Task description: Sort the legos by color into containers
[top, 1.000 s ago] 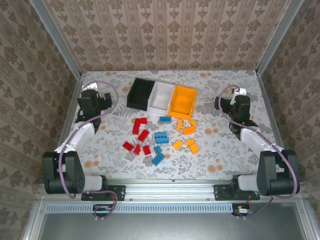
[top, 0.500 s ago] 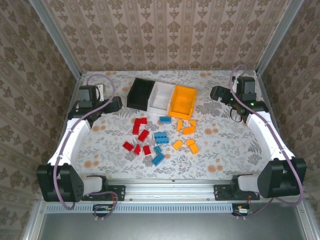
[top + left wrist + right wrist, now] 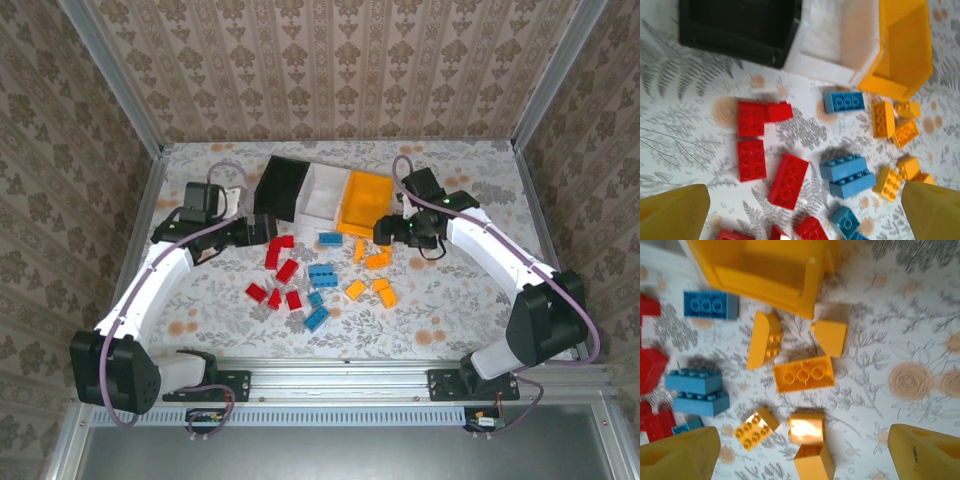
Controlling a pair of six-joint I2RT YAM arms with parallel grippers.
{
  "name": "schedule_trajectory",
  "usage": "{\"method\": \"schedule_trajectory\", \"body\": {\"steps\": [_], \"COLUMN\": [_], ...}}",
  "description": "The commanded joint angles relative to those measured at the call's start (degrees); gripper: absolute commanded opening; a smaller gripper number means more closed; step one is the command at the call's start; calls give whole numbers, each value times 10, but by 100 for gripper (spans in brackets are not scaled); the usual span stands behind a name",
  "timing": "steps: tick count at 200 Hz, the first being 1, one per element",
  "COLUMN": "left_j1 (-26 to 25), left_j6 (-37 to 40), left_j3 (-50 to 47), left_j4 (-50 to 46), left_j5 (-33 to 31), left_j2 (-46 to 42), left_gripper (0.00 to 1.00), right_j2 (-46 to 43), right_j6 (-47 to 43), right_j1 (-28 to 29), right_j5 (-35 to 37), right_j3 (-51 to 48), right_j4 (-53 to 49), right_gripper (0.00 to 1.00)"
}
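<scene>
On the worktop, from the left: left pincer, spread wide and holding nothing, poised over the red bricks, black bin just beyond. Seven red bricks counted, five or so blue bricks in the middle, six orange bricks to the right, all loose in front of three joined bins: black bin, white bin, orange bin. Right pincer, likewise spread and holding nothing, nearer the orange cluster, just in front of the orange bin. Long orange brick ahead of it, long axis running finger to finger; probably calls for a wrist turn to close across the narrow sides.
</scene>
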Motion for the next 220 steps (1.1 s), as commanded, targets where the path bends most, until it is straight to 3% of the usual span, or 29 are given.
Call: {"method": "schedule_trajectory", "body": {"steps": [1,108,220], "left_j1": [-19,-46,-57], "left_j6": [-16,-30,-36], "left_j3": [-13,-41,-53], "left_j4": [-20,0,4], "left_j5": [7,13,11], "left_j2": [-8,2,-2], "left_gripper": [100,100,100], "right_j2": [9,24,81], "right_j6": [5,25,20], "right_j1": [23,106,122], "right_j5": [13,30,56], "right_j3": [-32,-138,-143], "right_j4": [-42,-13,12], "right_gripper": [85,66,54]}}
